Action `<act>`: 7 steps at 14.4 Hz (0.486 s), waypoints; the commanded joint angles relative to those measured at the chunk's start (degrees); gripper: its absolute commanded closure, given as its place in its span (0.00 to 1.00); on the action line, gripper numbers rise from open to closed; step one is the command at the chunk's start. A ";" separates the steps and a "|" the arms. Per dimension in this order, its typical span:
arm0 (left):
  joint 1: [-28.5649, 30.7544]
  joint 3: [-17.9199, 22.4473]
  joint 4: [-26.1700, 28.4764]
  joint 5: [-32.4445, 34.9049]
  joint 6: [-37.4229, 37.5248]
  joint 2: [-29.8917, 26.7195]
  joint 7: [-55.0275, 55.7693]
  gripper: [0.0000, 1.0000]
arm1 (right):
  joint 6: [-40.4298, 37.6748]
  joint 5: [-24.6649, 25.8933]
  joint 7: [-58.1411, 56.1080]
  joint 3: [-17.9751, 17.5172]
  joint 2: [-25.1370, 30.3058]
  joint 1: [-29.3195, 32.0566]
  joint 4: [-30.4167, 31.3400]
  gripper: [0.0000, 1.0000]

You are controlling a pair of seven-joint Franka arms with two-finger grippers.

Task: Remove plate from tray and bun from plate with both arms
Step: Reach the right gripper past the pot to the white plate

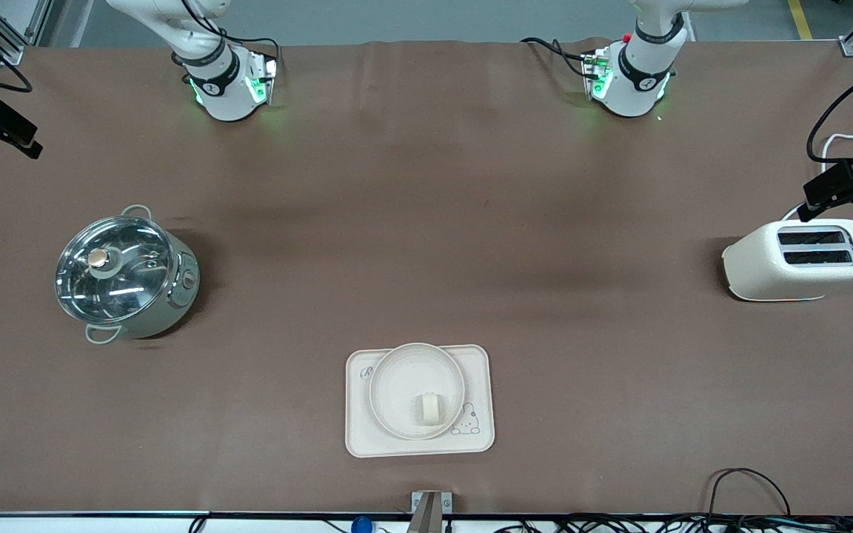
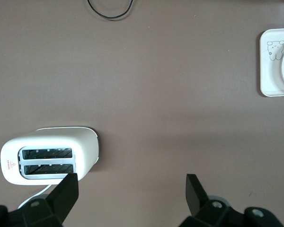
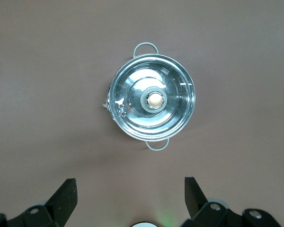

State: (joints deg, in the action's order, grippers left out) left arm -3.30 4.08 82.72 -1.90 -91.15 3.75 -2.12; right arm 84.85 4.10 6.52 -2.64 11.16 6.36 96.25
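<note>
While both arms wait high near their bases, nothing is yet gripped: the left gripper [image 2: 131, 191] hangs with jaws spread wide and empty over bare table beside the toaster [image 2: 49, 158], and the right gripper [image 3: 130, 193] hangs equally wide and empty over table beside the lidded pot [image 3: 152, 104]. Well away from both, the plate [image 1: 417, 391] sits on the tray [image 1: 419, 400], with the bun [image 1: 432, 408] on the plate. I judge the 2 grippers should descend from either end, 1 pinching the plate's raised rim level, the other taking the bun squarely afterwards.
</note>
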 commanded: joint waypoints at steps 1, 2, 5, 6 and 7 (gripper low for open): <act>-0.04 0.23 0.95 0.06 -0.69 -1.11 -1.47 0.00 | 0.32 0.47 -1.77 0.09 2.46 1.37 2.28 0.00; 0.31 0.23 0.35 -0.03 -0.69 -0.76 -1.75 0.00 | 0.49 0.47 -1.77 0.35 2.37 1.28 2.28 0.00; 0.40 0.23 0.25 -0.12 -0.43 -0.32 -2.28 0.00 | 0.40 0.30 -1.77 0.36 2.46 1.19 2.19 0.00; 0.22 0.14 0.34 0.05 -0.34 -0.41 -1.93 0.00 | 0.40 0.30 -1.77 0.36 2.37 1.11 2.19 0.00; 0.05 -0.04 0.34 0.05 -0.34 -0.50 -1.49 0.00 | 0.58 0.21 -1.68 0.36 2.28 1.02 2.19 0.00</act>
State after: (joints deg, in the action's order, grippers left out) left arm -3.06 4.08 82.73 -1.90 -91.28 3.78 -3.22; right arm 84.84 4.10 5.59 -1.88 11.82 6.83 96.66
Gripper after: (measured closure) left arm 0.000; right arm 0.000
